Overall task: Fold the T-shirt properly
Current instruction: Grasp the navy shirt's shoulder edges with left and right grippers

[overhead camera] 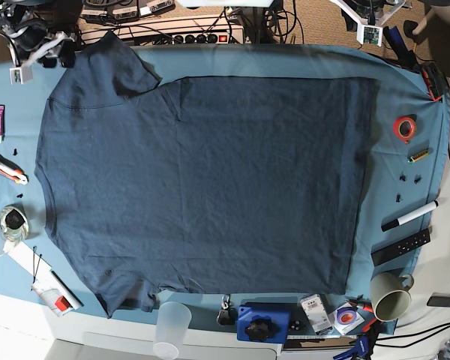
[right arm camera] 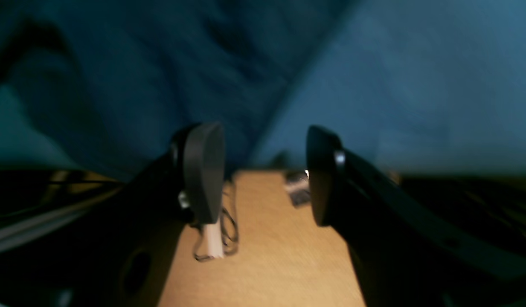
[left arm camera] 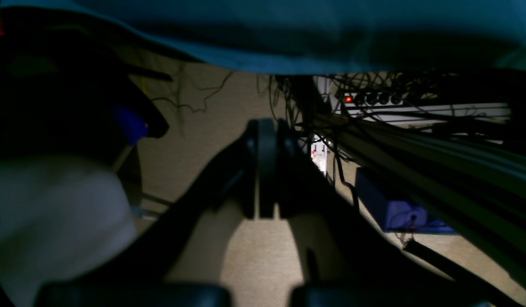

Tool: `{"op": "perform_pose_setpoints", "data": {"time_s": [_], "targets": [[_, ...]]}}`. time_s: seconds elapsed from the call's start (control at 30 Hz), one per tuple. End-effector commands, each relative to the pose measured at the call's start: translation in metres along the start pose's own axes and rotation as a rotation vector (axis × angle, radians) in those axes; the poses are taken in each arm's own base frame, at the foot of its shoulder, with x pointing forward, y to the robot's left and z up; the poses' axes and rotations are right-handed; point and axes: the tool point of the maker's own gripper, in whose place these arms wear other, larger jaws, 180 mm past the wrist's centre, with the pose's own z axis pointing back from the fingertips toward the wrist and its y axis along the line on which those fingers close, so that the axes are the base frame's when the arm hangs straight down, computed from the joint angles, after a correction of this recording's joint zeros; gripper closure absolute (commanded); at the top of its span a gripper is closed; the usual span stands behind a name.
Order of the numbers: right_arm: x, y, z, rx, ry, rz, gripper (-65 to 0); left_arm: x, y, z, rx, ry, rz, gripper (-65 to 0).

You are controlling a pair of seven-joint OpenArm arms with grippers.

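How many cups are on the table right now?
2: a clear plastic cup at the near edge below the T-shirt, and a beige mug standing upright at the near right corner. None seem hidden.

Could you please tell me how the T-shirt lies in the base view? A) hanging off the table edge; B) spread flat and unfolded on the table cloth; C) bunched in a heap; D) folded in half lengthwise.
B: the T-shirt lies spread open on the teal table cloth, both sleeves showing, no fold made.
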Motion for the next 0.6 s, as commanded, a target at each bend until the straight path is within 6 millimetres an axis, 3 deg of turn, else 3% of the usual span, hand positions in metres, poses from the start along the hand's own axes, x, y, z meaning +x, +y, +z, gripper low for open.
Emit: {"op": "perform_pose_setpoints", "data": {"time_s": [0.0,0.23,0.33,0.47,0.57], "targets": [[0.007,-0.005,0.003,-0.005,-0.023,0.006,-30.9,0.004,0.001,0.004,0.003,-0.02,0.0,0.0],[-0.008,-0.017,-0.009,-0.001,0.0,-0.084,-30.9,0.007,0.001,0.004,0.003,-0.03,0.0,0.0],[-0.008,-0.014,-0.013,0.036,-0.018,-0.112,-30.9,0.009,0.001,0.003,0.003,-0.035,0.0,0.0],[-0.022,-0.017,-0.02,0.05,0.028,-0.167,-30.9,0.014,0.001,0.001,0.004,-0.052,0.0,0.0],[-0.032,-0.007,-0.024,0.12,0.041,-0.243,-30.9,0.017,0.001,0.0,0.004,-0.06,0.001,0.0]]}}
